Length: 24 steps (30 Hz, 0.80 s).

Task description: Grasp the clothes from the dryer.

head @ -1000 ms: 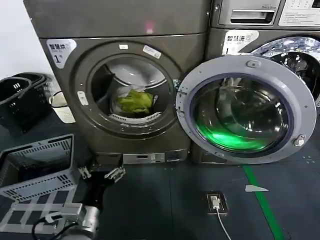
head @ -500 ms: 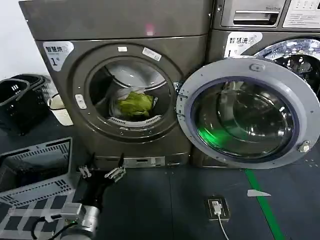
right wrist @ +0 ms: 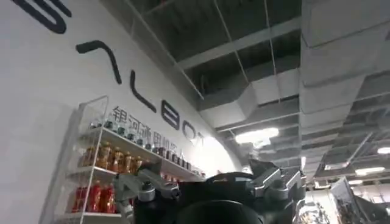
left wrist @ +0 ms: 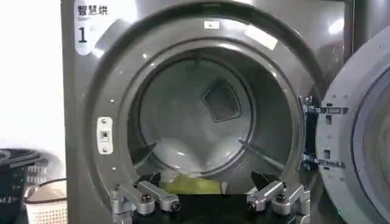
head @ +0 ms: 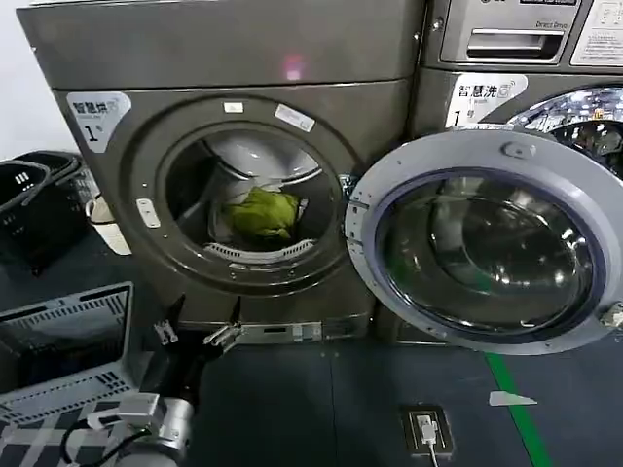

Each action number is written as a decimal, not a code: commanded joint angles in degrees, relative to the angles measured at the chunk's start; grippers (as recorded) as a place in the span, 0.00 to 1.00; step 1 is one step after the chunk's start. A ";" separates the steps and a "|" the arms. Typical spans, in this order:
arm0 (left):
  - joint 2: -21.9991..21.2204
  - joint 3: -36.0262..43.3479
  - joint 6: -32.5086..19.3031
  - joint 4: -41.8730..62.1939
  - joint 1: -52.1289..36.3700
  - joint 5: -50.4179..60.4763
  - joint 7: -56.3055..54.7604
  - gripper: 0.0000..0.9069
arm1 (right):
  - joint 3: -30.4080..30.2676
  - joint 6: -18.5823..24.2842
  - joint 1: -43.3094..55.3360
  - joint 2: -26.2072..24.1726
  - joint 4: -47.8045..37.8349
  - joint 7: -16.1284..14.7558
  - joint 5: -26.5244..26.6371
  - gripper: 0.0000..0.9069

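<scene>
The dryer [head: 224, 58] is the dark bronze-grey machine with a "1" label; its round door [head: 487, 238] hangs wide open to the right. The clothes [head: 261, 214], a small yellow-green bundle with a little white cloth, lie at the bottom of the steel drum. My left gripper [head: 206, 316] hovers low in front of the dryer's base, below the porthole, open and empty. In the left wrist view the drum [left wrist: 201, 115] faces that gripper [left wrist: 208, 189], and the clothes [left wrist: 195, 185] show between its spread fingers, farther off. My right gripper [right wrist: 201, 176] points up at a ceiling, open, holding nothing.
A grey plastic crate [head: 58, 331] sits on the floor at the left, beside my left arm. Black baskets [head: 29, 195] and a white pail [head: 102, 219] stand left of the dryer. A silver-grey LG machine [head: 526, 39] is at the right. A floor socket [head: 425, 428] and green line [head: 516, 399] mark the floor.
The head view has come nearer, so the dryer and its door look larger. The left gripper has moved closer to the dryer's base, still open. The clothes have not moved.
</scene>
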 commanded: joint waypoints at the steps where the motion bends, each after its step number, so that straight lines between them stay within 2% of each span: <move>1: 0.02 -0.19 0.04 -0.16 0.23 0.00 0.03 1.00 | -0.07 0.10 0.00 0.00 0.11 -0.02 0.08 1.00; 24: -0.41 -0.52 0.14 0.52 -0.49 -0.16 0.25 1.00 | 0.17 0.39 0.49 -0.05 -0.48 -0.27 -0.42 1.00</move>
